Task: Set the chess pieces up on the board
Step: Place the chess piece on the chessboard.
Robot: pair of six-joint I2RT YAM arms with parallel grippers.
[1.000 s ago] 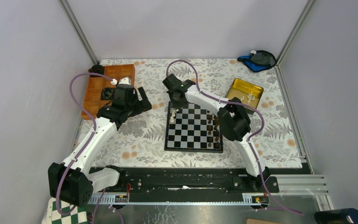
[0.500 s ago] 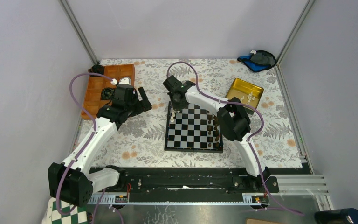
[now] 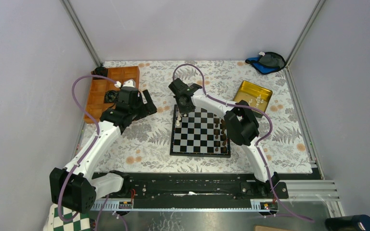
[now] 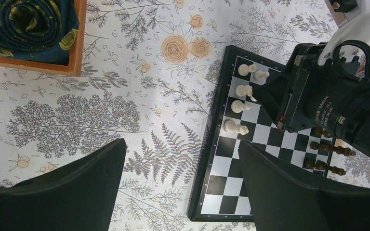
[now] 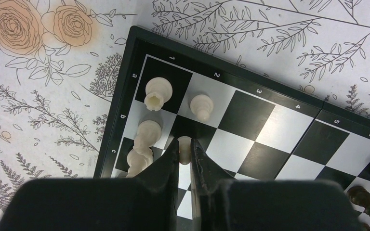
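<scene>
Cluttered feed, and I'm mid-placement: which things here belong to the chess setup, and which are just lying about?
Belongs to the job:
board
white chess pieces standing at its corner
white piece in the right pincer
gold tin of loose pale pieces

Lying about:
orange tray with rolled cloth
blue-black item in the far corner
green-and-white checkered board at the near left edge
</scene>
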